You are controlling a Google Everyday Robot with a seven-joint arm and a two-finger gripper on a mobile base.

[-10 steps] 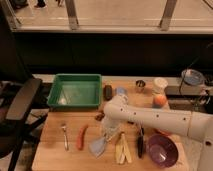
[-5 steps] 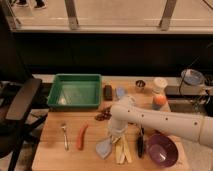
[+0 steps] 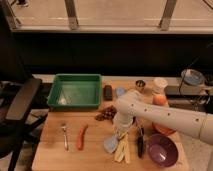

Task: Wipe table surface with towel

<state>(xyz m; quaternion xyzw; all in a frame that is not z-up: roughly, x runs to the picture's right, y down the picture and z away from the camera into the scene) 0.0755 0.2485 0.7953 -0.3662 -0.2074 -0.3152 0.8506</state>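
Observation:
The towel [image 3: 110, 144] is a small light-blue cloth lying on the wooden table [image 3: 55, 157], front of centre. My white arm reaches in from the right. Its gripper [image 3: 120, 131] points down at the table just above and right of the towel, at its upper edge. The arm's end hides the contact between gripper and cloth.
A green tray [image 3: 75, 91] stands at the back left. A fork [image 3: 65, 135] and an orange-red carrot [image 3: 81, 136] lie front left. A dark red cluster [image 3: 105, 114], yellow strips [image 3: 121, 150], a black utensil [image 3: 140, 141], a purple bowl [image 3: 162, 150], an orange [image 3: 160, 100] and a white cup [image 3: 160, 84] crowd the right. A black chair [image 3: 19, 102] stands left.
The gripper and the towel have both shifted to the right along the front of the table, toward the yellow strips. The strips have shifted slightly; the other objects have not moved.

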